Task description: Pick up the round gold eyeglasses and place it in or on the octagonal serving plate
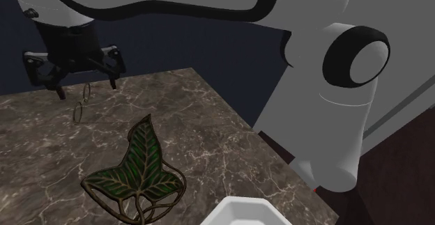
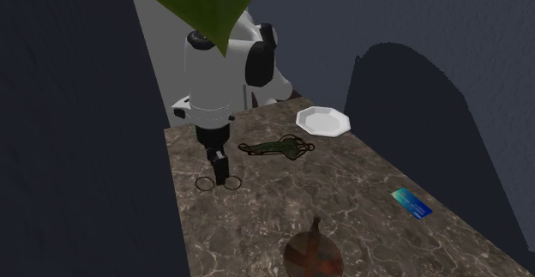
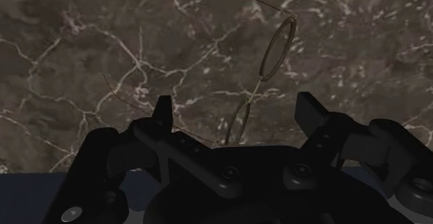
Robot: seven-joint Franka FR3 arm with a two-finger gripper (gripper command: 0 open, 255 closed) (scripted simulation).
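Beneath spread tool (image 1: 87, 90), eyeglasses (image 3: 261, 82) on marble (image 1: 209, 122), well apart from white plate (image 2: 323, 121)

Shoulder view: close beside the arm (image 1: 307, 63), looking down across the worktop (image 1: 42, 154). Second exterior view: farther off, raised, facing the arm across it. Wrist view: close, looking down past the fingers (image 3: 164, 113). All three share the eyeglasses (image 3: 261, 84) lying just beyond the fingers.

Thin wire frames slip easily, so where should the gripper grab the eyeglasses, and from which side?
Likely the bridge of the eyeglasses, from above: it is the narrow middle between the lenses, the temples trail to one side, and the open gripper hangs above.
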